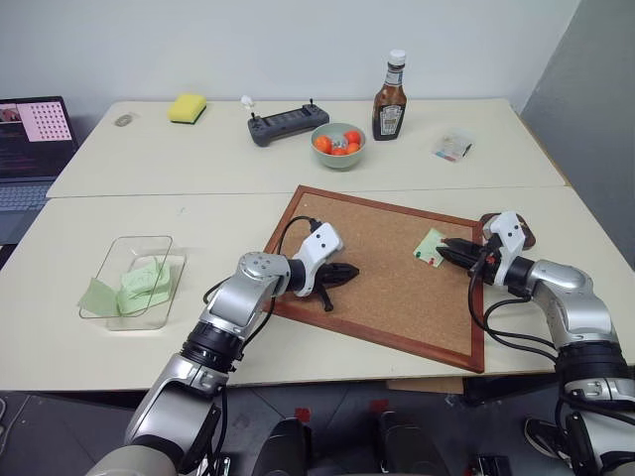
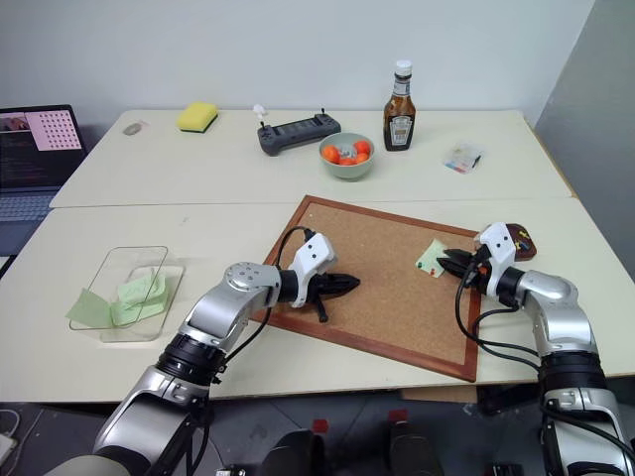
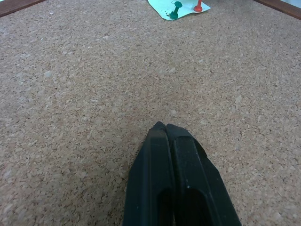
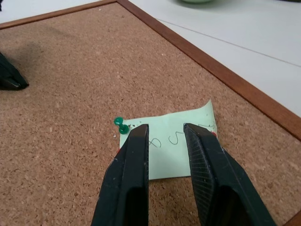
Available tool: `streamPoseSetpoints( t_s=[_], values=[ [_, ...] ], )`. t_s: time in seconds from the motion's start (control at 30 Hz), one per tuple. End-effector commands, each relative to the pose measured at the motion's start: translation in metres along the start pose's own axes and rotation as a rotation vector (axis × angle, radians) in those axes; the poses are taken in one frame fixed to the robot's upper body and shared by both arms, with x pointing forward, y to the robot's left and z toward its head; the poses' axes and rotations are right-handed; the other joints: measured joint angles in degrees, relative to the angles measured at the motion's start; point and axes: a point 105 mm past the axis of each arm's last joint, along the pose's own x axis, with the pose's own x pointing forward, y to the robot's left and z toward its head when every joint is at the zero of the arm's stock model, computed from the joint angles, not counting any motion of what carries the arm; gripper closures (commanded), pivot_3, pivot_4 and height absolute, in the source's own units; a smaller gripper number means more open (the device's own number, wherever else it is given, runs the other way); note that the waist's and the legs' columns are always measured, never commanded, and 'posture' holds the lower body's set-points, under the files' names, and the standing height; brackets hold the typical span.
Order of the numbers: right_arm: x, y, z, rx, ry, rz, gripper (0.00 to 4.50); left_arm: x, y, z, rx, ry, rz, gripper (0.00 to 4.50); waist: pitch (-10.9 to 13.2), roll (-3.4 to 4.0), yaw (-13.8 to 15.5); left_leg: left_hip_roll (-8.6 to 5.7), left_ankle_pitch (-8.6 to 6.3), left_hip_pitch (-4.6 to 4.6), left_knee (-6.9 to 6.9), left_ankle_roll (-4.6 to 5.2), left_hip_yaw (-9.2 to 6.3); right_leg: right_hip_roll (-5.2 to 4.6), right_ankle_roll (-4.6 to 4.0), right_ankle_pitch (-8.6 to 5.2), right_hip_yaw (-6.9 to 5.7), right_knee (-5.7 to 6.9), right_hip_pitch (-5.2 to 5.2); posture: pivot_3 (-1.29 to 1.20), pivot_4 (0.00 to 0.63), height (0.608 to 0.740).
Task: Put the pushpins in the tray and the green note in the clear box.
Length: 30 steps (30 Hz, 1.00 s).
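Note:
The green note (image 1: pixel 430 248) lies on the cork board (image 1: pixel 387 278) near its right edge, with handwriting on it. A green pushpin (image 4: pixel 121 125) stands at one corner and a red pushpin (image 3: pixel 199 6) at another. My right gripper (image 4: pixel 164 127) hovers just over the note, open, nothing between its fingers. Behind that gripper sits the dark brown tray (image 2: pixel 520 241). My left gripper (image 1: pixel 349 272) rests shut on the board's left part, holding nothing. The clear box (image 1: pixel 134 288) stands at the far left with pale green slips in it.
At the back of the table are a green bowl of orange fruit (image 1: pixel 338 145), a sauce bottle (image 1: pixel 390 97), a dark controller (image 1: pixel 288 125), a yellow sponge (image 1: pixel 187 107) and a small clear packet (image 1: pixel 452 148). A laptop (image 1: pixel 30 149) sits at the left edge.

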Motion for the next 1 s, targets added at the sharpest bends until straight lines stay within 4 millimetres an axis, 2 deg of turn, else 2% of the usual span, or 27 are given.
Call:
streamPoseSetpoints(
  t_s=[0.03,0.47,1.0],
  values=[
    [-0.002,-0.009,0.01,-0.043,-0.004,-0.028,3.26,-0.002,0.001,0.001,0.018,0.008,0.007,4.5,0.0,0.0,0.0,0.0,0.0,0.0,0.0,0.0,0.0,0.0,0.0,0.0,0.0,0.0,0.0,0.0,0.15,0.74],
    [0.002,-0.021,0.01,-0.071,0.018,-0.091,3.26,-0.003,0.001,0.0,0.021,0.01,0.013,4.5,0.0,0.0,0.0,0.0,0.0,0.0,0.0,0.0,0.0,0.0,0.0,0.0,-0.01,0.0,0.0,0.0,0.15,0.74],
    [0.012,-0.023,0.013,-0.028,-0.005,-0.103,3.26,-0.001,0.0,0.002,0.022,0.004,0.012,4.5,0.0,0.0,0.0,0.0,0.0,0.0,0.0,0.0,0.0,0.0,0.0,0.0,0.0,0.0,0.0,0.0,0.15,0.74]
  ],
)
